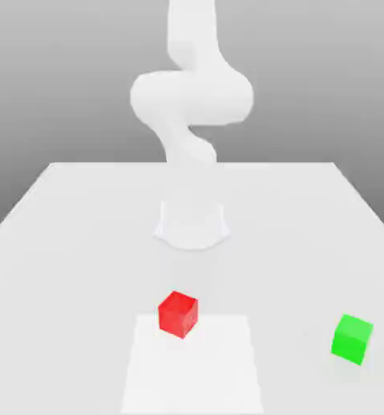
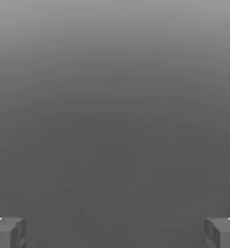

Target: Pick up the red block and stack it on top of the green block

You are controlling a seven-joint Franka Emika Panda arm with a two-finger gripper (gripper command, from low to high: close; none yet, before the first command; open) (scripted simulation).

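Gripper (image 2: 115, 232): your jaws stand wide apart with nothing between them.
Red block (image 1: 178, 314): sits near the table's (image 1: 57, 243) front edge, about midway along it.
Green block (image 1: 352, 338): near the front corner on the exterior view's right, well apart from red.
Risk: descend off-centre and a fingertip (image 2: 8, 232) could shove the cube aside.
Views: the exterior view gives you both cubes; the hand view gives fingertips against grey.

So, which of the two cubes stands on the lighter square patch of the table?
The red block: it sits at the patch's far edge. The green block rests on plain table, off to the exterior view's right.
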